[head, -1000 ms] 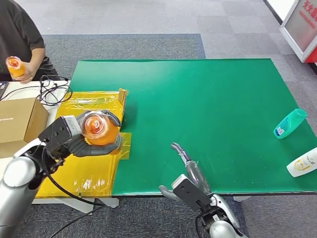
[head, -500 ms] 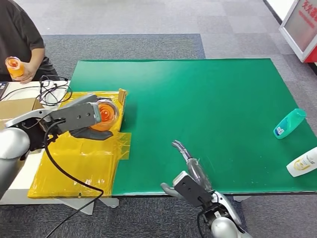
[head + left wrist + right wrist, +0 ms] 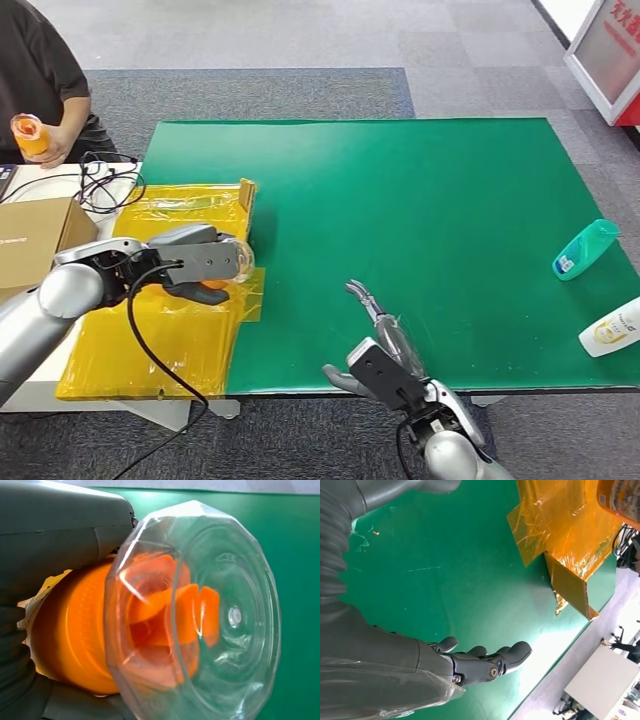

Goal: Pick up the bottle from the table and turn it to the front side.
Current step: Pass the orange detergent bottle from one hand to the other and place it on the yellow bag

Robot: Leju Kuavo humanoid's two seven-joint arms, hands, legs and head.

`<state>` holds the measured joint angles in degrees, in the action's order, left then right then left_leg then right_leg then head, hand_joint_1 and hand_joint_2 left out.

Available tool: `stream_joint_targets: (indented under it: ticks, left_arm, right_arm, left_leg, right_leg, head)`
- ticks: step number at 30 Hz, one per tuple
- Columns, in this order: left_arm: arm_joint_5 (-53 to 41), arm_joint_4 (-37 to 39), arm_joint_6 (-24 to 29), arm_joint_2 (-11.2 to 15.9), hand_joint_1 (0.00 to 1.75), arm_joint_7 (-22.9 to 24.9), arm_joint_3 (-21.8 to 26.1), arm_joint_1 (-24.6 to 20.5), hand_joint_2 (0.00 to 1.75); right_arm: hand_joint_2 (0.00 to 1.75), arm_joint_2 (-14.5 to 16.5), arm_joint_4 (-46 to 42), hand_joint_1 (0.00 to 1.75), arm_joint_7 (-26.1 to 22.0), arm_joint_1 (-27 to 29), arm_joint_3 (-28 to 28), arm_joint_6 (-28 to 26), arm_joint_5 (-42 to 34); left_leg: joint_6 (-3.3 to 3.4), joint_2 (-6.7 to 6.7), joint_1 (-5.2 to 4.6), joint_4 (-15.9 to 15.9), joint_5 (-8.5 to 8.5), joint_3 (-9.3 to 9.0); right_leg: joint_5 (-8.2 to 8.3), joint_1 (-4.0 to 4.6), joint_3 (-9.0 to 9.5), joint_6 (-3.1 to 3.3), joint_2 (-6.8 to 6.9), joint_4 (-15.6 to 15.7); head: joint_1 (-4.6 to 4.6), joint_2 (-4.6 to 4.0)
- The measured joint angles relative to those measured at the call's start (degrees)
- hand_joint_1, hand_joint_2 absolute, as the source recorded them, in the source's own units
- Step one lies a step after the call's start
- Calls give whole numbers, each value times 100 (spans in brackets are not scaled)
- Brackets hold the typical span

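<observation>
At the left edge of the green bench (image 3: 423, 190), over the yellow film (image 3: 166, 340), the left hand (image 3: 198, 262) grips the orange bottle (image 3: 158, 625) lying sideways. Near the front edge the right hand (image 3: 377, 325) hovers, fingers spread, holding nothing.

In the head view the left hand (image 3: 198, 266) covers most of the orange bottle (image 3: 213, 290), so its label side can't be made out. At the table's (image 3: 423, 180) right edge, the white bottle (image 3: 611, 328) is cut off by the frame, print too tiny to read.
</observation>
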<state>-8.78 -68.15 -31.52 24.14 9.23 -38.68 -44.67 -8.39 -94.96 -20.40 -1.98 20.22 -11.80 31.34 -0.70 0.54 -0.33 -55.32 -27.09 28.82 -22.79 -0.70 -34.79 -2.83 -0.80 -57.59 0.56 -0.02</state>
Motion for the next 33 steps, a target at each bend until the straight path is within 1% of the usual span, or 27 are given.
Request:
stream_joint_targets:
  ticks: [6,11,19,25,27,31,33]
  left_arm:
    - [-489,197,149,-31,175,-31,-192,90,175]
    - [-727,397,195,-168,175,-60,-263,119,175]
    - [-1117,805,385,-610,174,-98,-273,121,175]
    - [-1398,1131,400,-915,174,-105,-264,119,175]
    - [-1468,1254,400,-994,171,-109,-255,119,175]
    - [-1575,1430,401,-1093,150,-117,-246,121,175]
    - [-1635,1503,407,-1127,145,-118,-245,122,175]
  right_arm:
    - [175,13,2,0,24,-8,44,-2,9]
    - [175,27,3,0,43,-29,83,1,15]
    - [175,50,6,0,92,-88,137,32,72]
    - [175,57,6,0,113,-97,167,26,107]
    - [175,58,6,0,118,-98,174,26,109]
    - [175,61,6,0,123,-99,186,28,109]
    - [175,61,6,0,132,-101,197,28,109]
  left_leg:
    - [0,0,0,0,0,0]
    - [0,0,0,0,0,0]
    - [0,1,-1,0,0,0]
    - [0,1,-1,0,0,0]
    - [0,1,-1,0,0,0]
    - [0,1,-1,0,0,0]
    - [0,1,-1,0,0,0]
  right_leg:
    - [0,0,0,0,0,0]
    - [0,0,-1,0,0,0]
    - [0,-1,0,0,0,1]
    - [0,-1,0,0,0,1]
    - [0,-1,0,0,0,1]
    - [0,-1,0,0,1,0]
    - [0,-1,0,0,0,0]
  head:
    - [0,0]
    - [0,0]
    - [0,0]
    - [1,0]
    - [0,0]
    - [0,0]
    - [1,0]
